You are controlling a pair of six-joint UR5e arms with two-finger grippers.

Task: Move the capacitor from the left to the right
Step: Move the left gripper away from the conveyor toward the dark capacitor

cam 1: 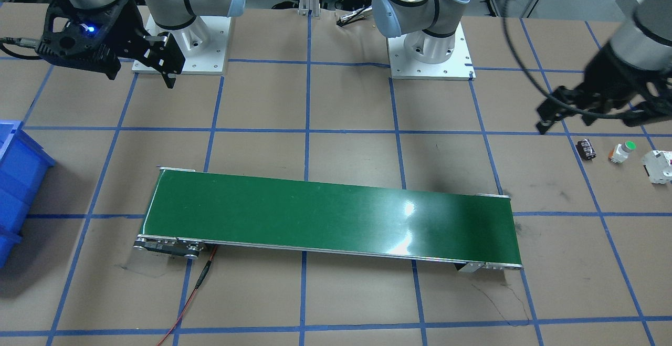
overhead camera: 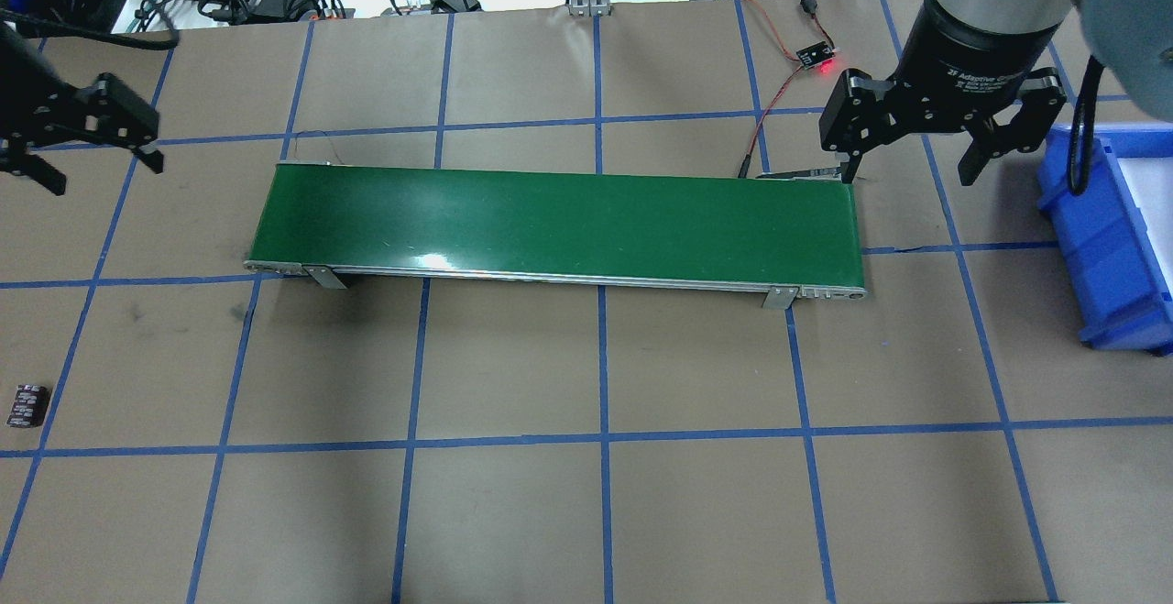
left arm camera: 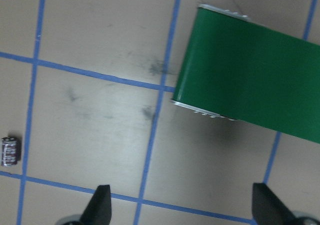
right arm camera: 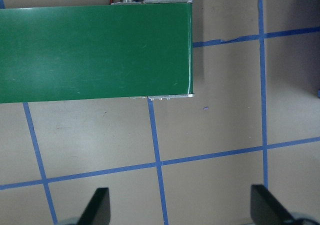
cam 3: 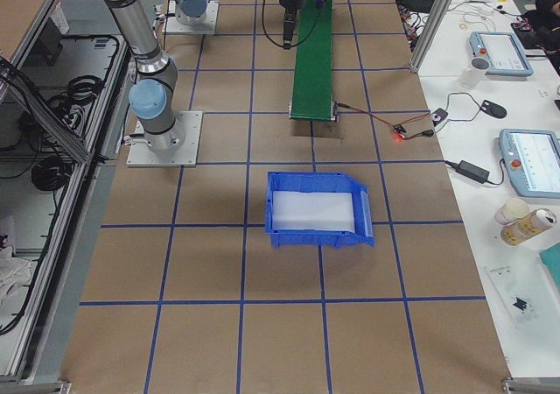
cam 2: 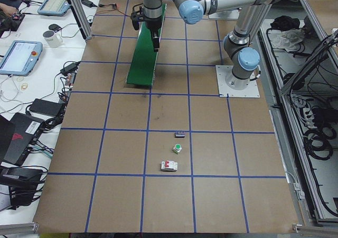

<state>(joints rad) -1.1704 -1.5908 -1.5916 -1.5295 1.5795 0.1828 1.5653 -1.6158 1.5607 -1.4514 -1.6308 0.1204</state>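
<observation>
black with silvery markings, the capacitor [overhead camera: 27,405] lies on its side on the brown paper at my left end, just beside a blue tape line. beyond it sits the green conveyor belt [overhead camera: 559,224]. my left gripper [overhead camera: 101,171] hangs released, well apart from the capacitor. my right gripper [overhead camera: 907,171] hangs released over the belt's right end.

Blue bin [cam 3: 319,208] sits mid tabletop [cam 3: 219,341], white inside, apart from the near end of the green conveyor [cam 3: 313,57]. Right hand [cam 3: 287,37] hangs by the conveyor's robot-side edge. Small red-lit board [cam 3: 402,132] lies near that near end.
</observation>
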